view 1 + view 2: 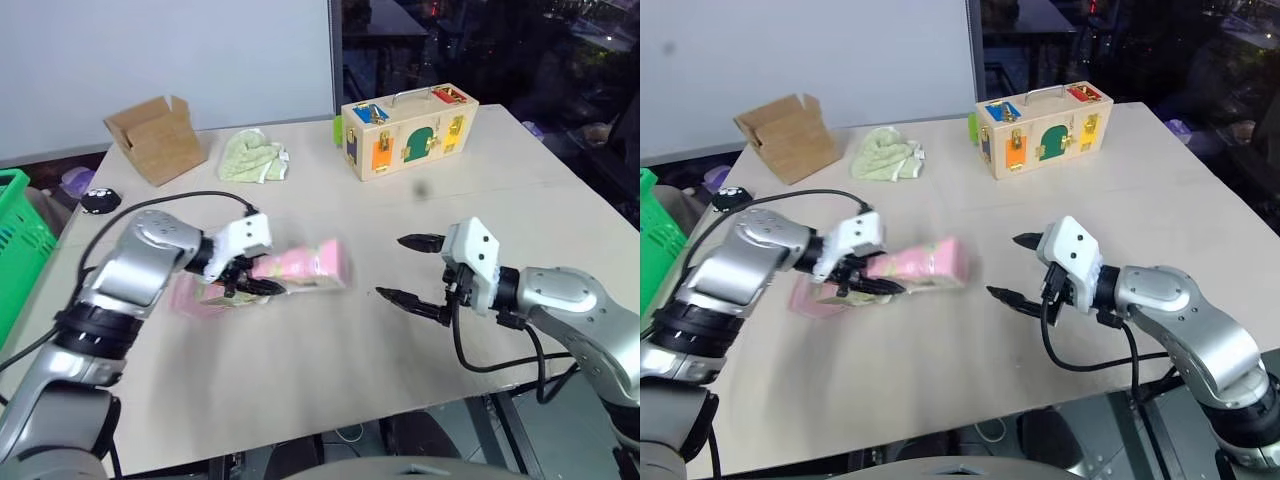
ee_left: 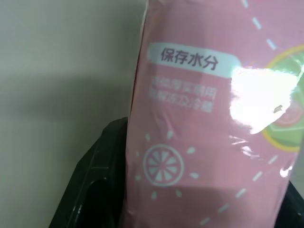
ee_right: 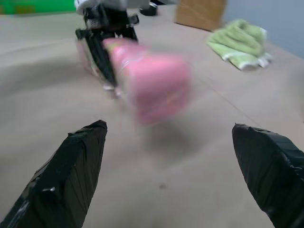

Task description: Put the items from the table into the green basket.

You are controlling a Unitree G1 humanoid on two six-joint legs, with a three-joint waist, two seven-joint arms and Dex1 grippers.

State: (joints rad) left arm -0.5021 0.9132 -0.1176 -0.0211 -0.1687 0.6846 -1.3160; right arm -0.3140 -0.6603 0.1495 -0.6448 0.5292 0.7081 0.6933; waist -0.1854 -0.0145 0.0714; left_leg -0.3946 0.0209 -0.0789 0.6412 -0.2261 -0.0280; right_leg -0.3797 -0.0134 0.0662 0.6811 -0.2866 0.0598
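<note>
Gripping the pink pack over the table

We go big to small. Table [image 1: 330,370]: pale beige wood-look top, carries everything. Green basket [image 1: 18,240] sits off the table's left edge, beside our left arm, well apart from the pack. Wooden latch box [image 1: 408,130] with a metal handle and coloured doors stands at the far side, upright. Open cardboard box [image 1: 155,138] at far left, standing upright. Green cloth [image 1: 253,157] crumpled between the cardboard box and the latch box. Small black round object [image 1: 99,200] near the left edge, too small for us to tell what.

Pink pack [image 1: 305,264]: long, lies roughly level, blurred, middle held in our left gripper [image 1: 243,283], far end pointing toward the right gripper. From the left wrist we see its pink film with printed characters and a citrus-slice picture, black fingers [image 2: 102,175] pressed against it. Left jaws pinched on the pack.

Right gripper [image 1: 408,268]: fingers spread wide, nothing between them, hanging over bare tabletop near the pack's far end, not touching it.
</note>
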